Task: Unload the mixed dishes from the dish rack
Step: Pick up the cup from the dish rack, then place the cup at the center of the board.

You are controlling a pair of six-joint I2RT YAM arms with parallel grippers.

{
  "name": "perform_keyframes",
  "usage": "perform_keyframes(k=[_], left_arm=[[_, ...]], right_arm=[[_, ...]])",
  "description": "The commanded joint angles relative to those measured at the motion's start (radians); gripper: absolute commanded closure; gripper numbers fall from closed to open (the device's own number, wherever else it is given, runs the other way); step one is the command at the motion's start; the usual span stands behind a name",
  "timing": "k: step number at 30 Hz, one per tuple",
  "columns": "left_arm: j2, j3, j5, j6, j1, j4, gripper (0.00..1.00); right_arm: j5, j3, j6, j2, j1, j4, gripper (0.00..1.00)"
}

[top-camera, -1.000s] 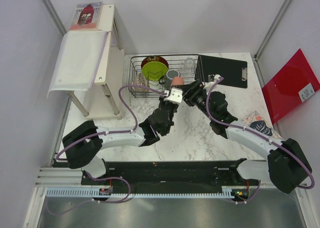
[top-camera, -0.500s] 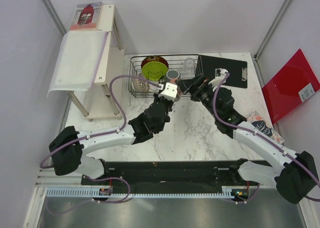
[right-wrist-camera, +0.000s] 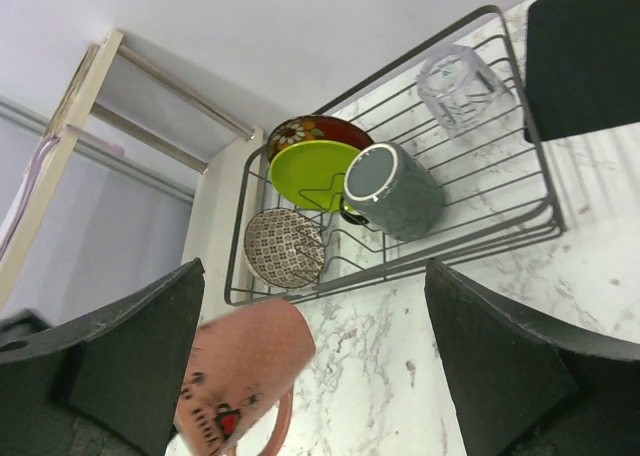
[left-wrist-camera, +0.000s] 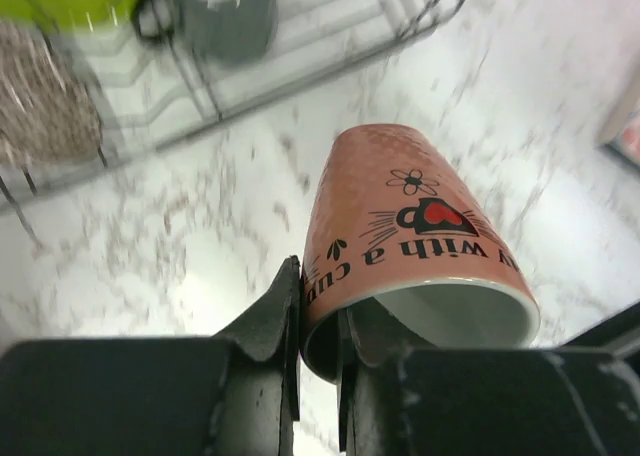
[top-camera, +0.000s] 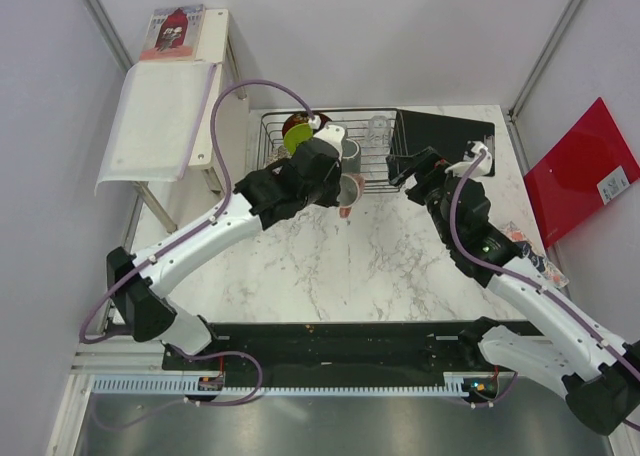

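Hanging over the counter just in front of the dish rack, the orange-red cup tilts base-away from the left jaws, pinched shut on its rim; right jaws gape empty beside the rack

A marbled tabletop is being enclosed by pale walls and flanked, upper left, by a white shelf.

Left pincer gripping orange-red cup, just before dish rack, right pincer open
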Motion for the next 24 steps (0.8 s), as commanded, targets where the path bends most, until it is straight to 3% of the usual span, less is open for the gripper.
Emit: perform_keyframes(k=[1, 5, 9, 14, 24], left_arm=[[0.043, -0.034, 0.263, -0.183, 0.063, -0.280, 0.98], [0.093, -0.103, 0.335, -0.190, 0.112, -0.309, 0.98], [0.128, -0.168, 0.260, -0.216, 0.118, -0.291, 0.98], [0.204, -0.231, 0.248, -0.230, 0.202, -0.263, 0.98], [0.297, -0.179, 0.272, -0.190, 0.316, -0.283, 0.98]], right_arm=[[0.091, -0.033, -0.022, -0.075, -0.001, -0.081, 0.02], [0.058, -0.054, -0.062, -0.101, -0.001, -0.110, 0.02], [0.035, -0.106, -0.076, -0.140, -0.001, -0.119, 0.02], [0.006, -0.168, -0.059, -0.152, -0.001, -0.127, 0.02], [-0.021, -0.214, -0.076, -0.149, -0.001, -0.115, 0.02]])
